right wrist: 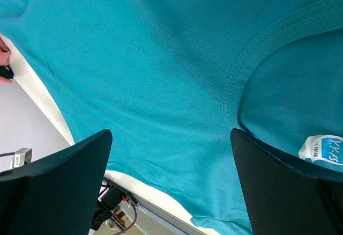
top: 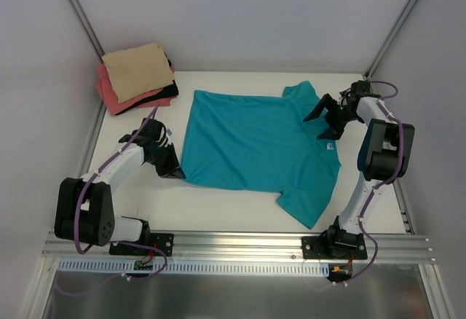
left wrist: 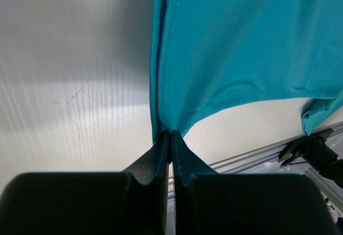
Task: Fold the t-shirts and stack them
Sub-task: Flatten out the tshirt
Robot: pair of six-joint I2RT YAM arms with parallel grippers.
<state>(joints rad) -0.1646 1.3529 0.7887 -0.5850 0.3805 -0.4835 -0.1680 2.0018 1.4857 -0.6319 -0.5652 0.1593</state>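
Note:
The teal t-shirt (top: 255, 144) lies spread flat on the white table, its collar and white neck label (top: 330, 146) at the right. My left gripper (top: 175, 172) is shut on the shirt's bottom-left hem corner; in the left wrist view the teal cloth (left wrist: 225, 52) runs up from the pinched tips (left wrist: 170, 134). My right gripper (top: 326, 119) is open and hovers over the collar; in the right wrist view the teal shirt (right wrist: 161, 68) lies between the spread fingers (right wrist: 59, 186), its label just past the right finger. The tan-beige tee (top: 137, 71) sits folded on the coral-pink tee (top: 116, 95) at the far left corner.
A dark folded cloth (top: 166, 88) shows between the stacked tees. White enclosure walls close the back and sides. The metal rail (top: 240, 246) with both arm bases runs along the near edge.

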